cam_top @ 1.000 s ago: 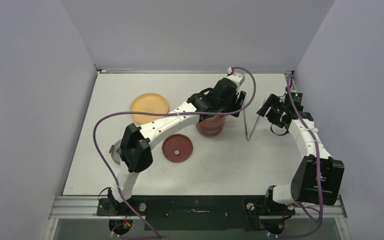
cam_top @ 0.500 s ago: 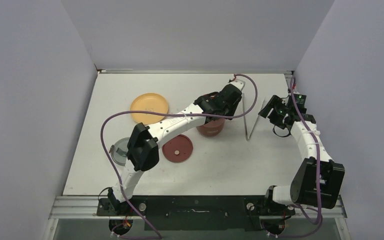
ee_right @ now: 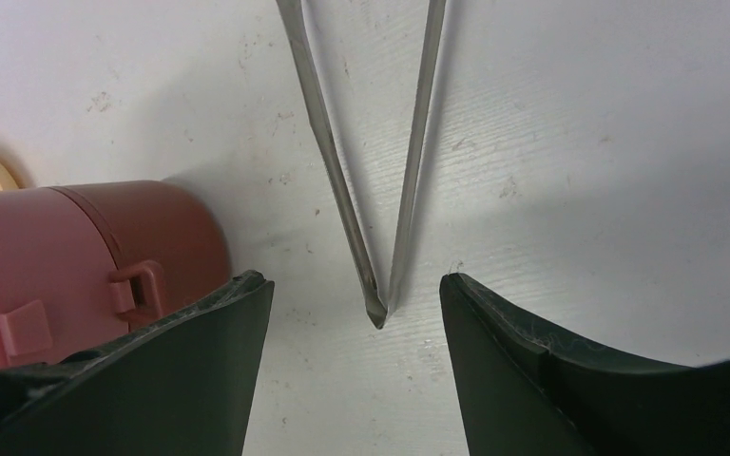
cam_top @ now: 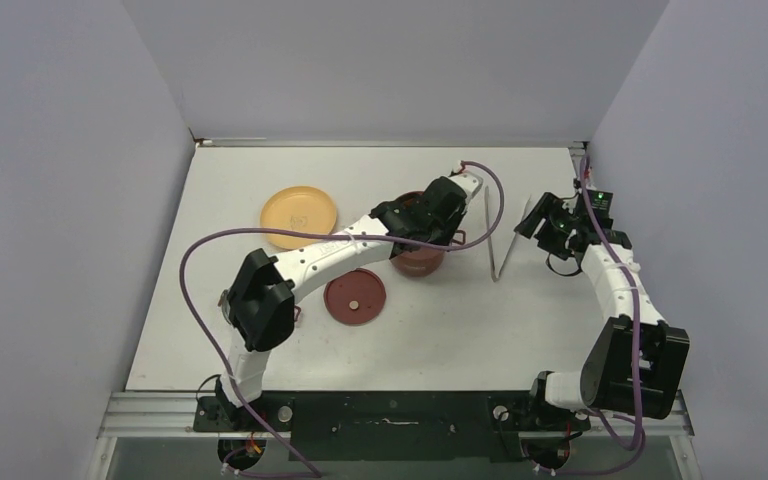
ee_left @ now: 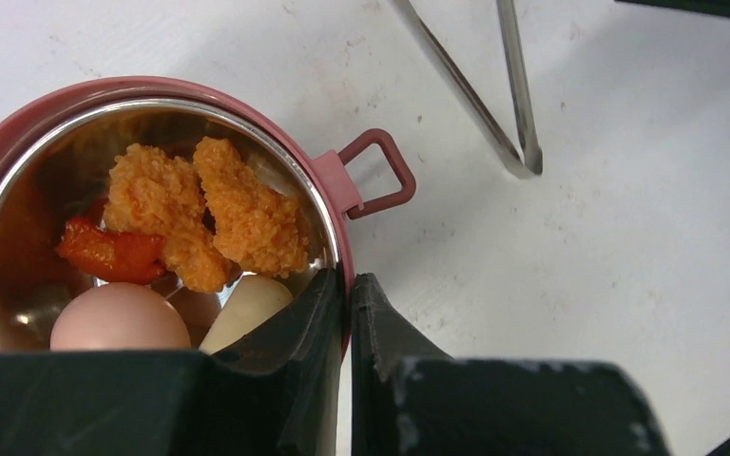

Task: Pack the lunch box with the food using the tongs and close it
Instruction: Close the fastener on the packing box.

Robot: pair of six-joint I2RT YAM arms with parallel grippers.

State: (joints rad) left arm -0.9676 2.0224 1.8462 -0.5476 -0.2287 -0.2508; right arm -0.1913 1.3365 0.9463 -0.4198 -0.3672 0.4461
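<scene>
Lunch box (ee_left: 329, 177) rim pinched by left gripper (ee_left: 350, 285); tongs (ee_right: 377, 306) ahead of right gripper (ee_right: 354, 281).

left gripper (ee_left: 350, 290): open → clamped on lunch box (ee_left: 152, 90) rim | left arm (cam_top: 310, 262): wrist shifted slightly nearer

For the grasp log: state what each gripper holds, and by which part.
Left gripper pinches the lunch box by its rim wall, one finger inside, one outside. Right gripper is open and holds nothing; the tongs lie free.
</scene>
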